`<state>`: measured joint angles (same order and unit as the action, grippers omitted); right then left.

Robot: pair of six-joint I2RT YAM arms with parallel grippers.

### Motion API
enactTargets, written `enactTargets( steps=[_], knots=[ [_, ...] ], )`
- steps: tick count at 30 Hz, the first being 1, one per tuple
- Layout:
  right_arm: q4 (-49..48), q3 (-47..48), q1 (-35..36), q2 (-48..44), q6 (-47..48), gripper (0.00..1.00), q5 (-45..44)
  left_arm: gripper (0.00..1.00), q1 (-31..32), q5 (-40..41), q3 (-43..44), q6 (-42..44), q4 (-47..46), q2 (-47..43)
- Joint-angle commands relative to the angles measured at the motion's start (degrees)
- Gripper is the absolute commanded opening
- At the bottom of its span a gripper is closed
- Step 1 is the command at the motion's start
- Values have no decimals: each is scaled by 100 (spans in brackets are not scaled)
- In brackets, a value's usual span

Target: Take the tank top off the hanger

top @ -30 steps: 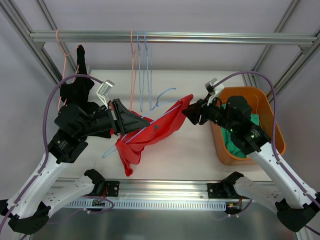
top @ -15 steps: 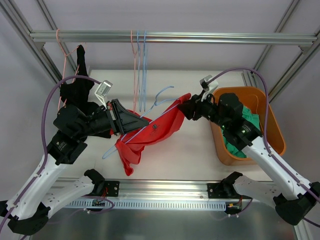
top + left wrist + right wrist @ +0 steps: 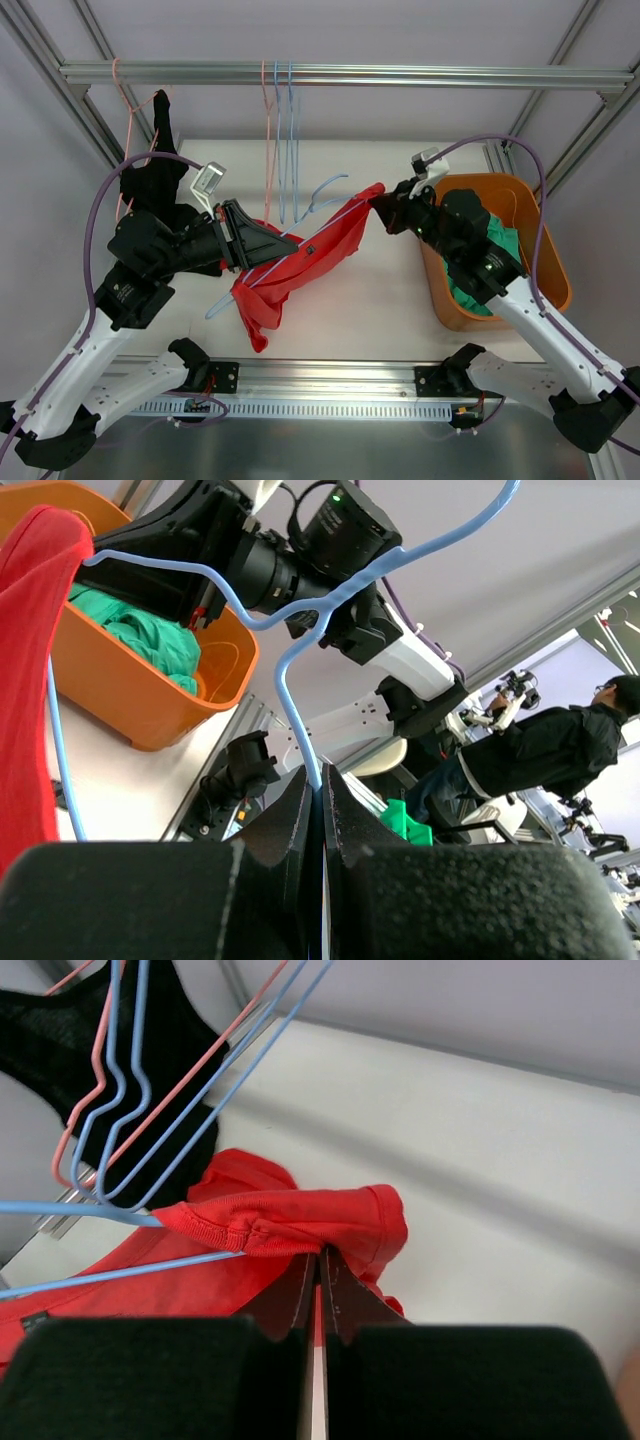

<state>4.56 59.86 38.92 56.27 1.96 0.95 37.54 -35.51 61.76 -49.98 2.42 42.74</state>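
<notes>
A red tank top [image 3: 300, 262] hangs on a light blue wire hanger [image 3: 325, 190] held above the white table. My left gripper [image 3: 268, 243] is shut on the hanger's wire, which shows between the jaws in the left wrist view [image 3: 300, 720]. My right gripper [image 3: 380, 205] is shut on the tank top's shoulder strap at its upper right end; in the right wrist view [image 3: 318, 1260] the red strap [image 3: 300, 1222] is pinched between the jaws, with the blue hanger wire [image 3: 110, 1275] running out to the left.
An orange bin [image 3: 545, 250] with green cloth [image 3: 475, 295] stands at the right. A black garment [image 3: 155, 180] hangs on a pink hanger at the left of the rail [image 3: 330, 75]. Empty pink and blue hangers [image 3: 280, 140] hang mid-rail.
My right gripper came in to the tank top's upper right end and closed on the strap, then drew slightly right. The left arm with the hanger has stayed put.
</notes>
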Motion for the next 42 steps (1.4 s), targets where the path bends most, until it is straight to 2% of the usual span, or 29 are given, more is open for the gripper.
enactTargets(
  steps=[1, 6, 11, 16, 20, 21, 24, 26, 29, 31, 33, 37, 42],
  knots=[
    [-263, 96, -33, -371, 42, 0, -1024, 0, 52, -122, 3, 111, -268, -56],
    [334, 754, -384, -240, 384, 0, -1378, 0, 122, -1185, 318, 251, -268, 428],
    [958, 1168, -955, -64, 437, 0, -1291, 0, 227, -1415, 880, 453, -268, 595],
    [1249, 985, -1132, -343, 358, 0, -720, 0, 403, -1065, 1768, 963, -346, 1015],
    [1486, 914, -1334, -854, 244, 0, -333, 0, 807, -950, 2164, 999, -1969, 1543],
    [1556, 957, -1447, -942, 235, 0, -245, 0, 1008, -862, 2174, 1068, -2678, 1649],
    [1855, 1221, -1632, -1293, 261, 0, -157, 0, 1351, -353, 2130, 1709, -3429, 1957],
    [1987, 1361, -1668, -1539, 209, 0, 124, 0, 1650, 154, 1772, 2191, -4491, 2045],
    [2005, 1388, -1677, -1698, -124, 0, 764, 0, 1853, 728, 1393, 2492, -5906, 2220],
    [1875, 1354, -1668, -1672, -413, 0, 1624, 0, 1967, 1220, 1313, 2693, -6837, 2527],
    [1707, 1196, -1668, -1602, -757, 0, 2422, 0, 2020, 1554, 1505, 2905, -7149, 2808],
    [1759, 871, -1677, -1663, -829, 0, 2691, 0, 2056, 1643, 2050, 3317, -7369, 3380],
    [1777, 475, -1581, -1558, -828, 0, 3498, 0, 2082, 1793, 1902, 4161, -7143, 3145]
  ],
)
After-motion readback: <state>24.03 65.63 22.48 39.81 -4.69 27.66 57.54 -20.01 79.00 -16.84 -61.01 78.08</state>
